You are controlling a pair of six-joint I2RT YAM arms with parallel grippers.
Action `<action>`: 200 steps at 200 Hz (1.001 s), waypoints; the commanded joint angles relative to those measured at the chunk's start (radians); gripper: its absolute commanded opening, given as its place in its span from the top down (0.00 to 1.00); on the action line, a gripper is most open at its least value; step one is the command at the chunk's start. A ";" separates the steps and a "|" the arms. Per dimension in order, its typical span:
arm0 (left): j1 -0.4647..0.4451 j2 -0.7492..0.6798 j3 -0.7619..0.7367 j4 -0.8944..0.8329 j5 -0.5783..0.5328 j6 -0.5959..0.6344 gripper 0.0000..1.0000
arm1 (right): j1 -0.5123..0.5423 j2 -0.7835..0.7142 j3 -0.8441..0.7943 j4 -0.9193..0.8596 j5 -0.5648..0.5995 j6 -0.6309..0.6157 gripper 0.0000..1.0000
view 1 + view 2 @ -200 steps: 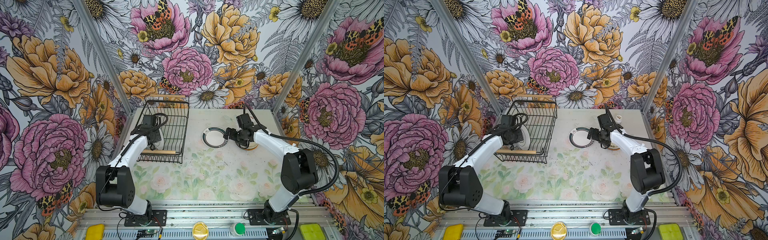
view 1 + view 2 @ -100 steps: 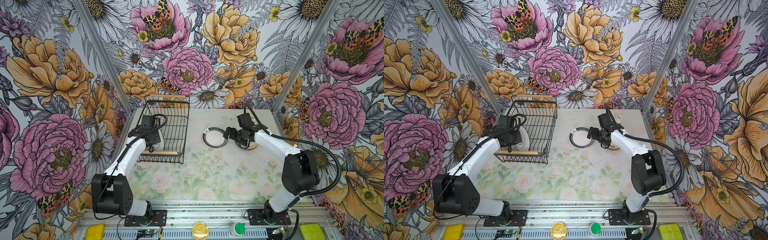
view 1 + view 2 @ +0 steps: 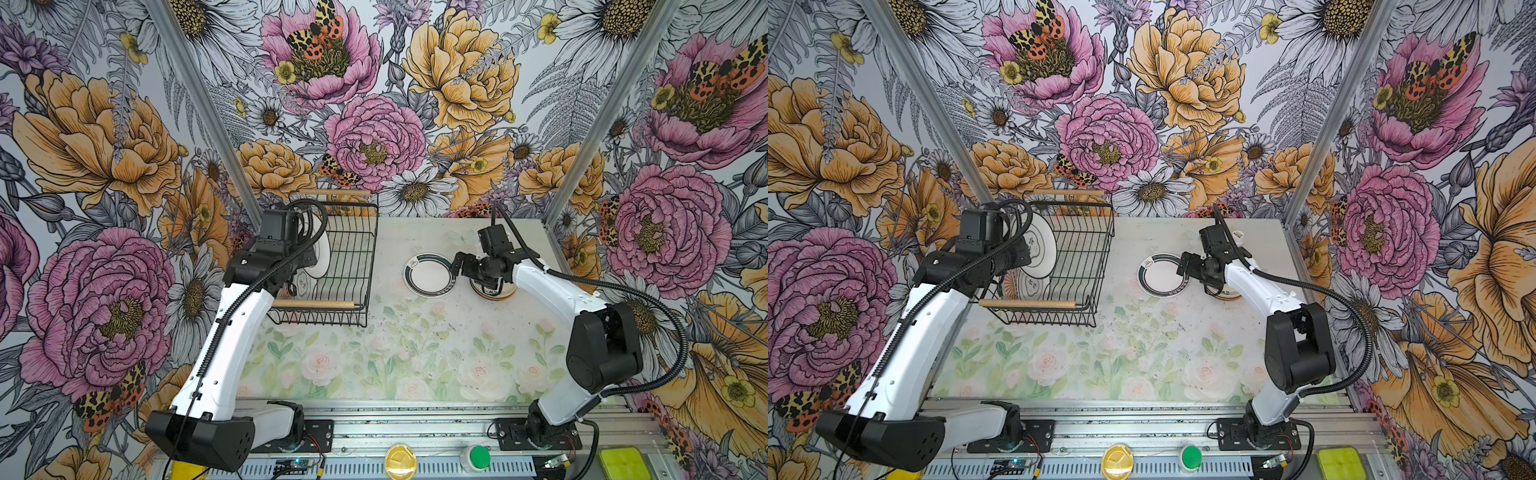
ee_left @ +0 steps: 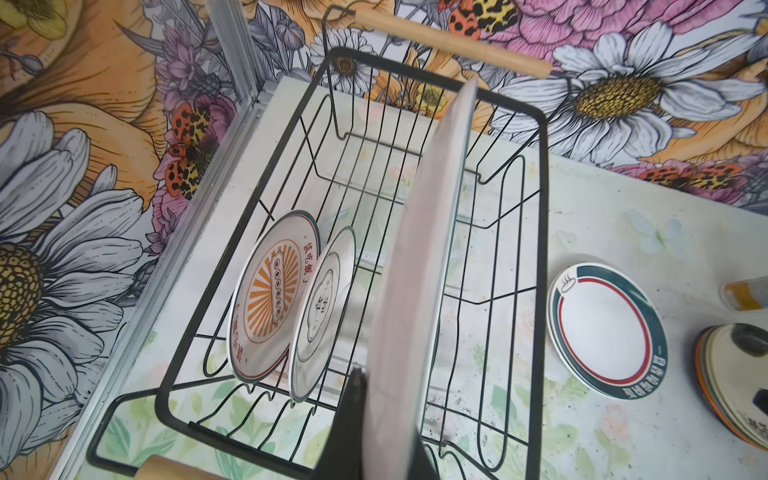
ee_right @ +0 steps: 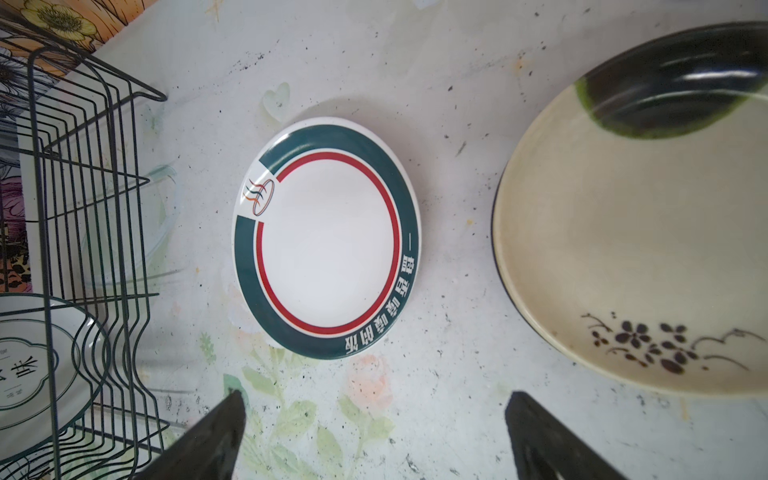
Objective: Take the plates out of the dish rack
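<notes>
Higher than a second ago, the left pincer [image 4: 388,411] pinches a white plate [image 4: 419,249] upright over the rack [image 4: 540,249]. The right pincer [image 5: 376,399] hangs spread above the table [image 5: 457,291].

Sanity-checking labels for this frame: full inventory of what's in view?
rack: 1, black wire, back left.
sunburst plate: 1, orange-white, in rack.
lettered plate: 1, white, in rack.
held plate: 1, white, above rack.
rimmed plate: 1, teal-red rings, mid-table.
plate stack: count unclear, cream top, right of it.
bottle: 1, white, back right.
left gripper: 1, black, shut on held plate.
right gripper: 1, black, open, beside plate stack.
</notes>
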 commanded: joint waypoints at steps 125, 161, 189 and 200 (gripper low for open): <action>-0.260 -0.159 -0.455 0.681 0.162 -0.667 1.00 | -0.056 -0.417 -0.292 0.171 0.053 -0.006 0.01; -0.340 -0.018 -0.428 0.809 0.244 -0.707 1.00 | -0.069 -0.485 -0.405 0.307 -0.135 0.086 0.01; -0.404 0.090 -0.421 0.930 0.293 -0.748 1.00 | -0.070 -0.524 -0.517 0.506 -0.280 0.204 0.01; -0.423 0.128 -0.410 0.957 0.309 -0.759 1.00 | -0.070 -0.530 -0.546 0.576 -0.322 0.247 0.01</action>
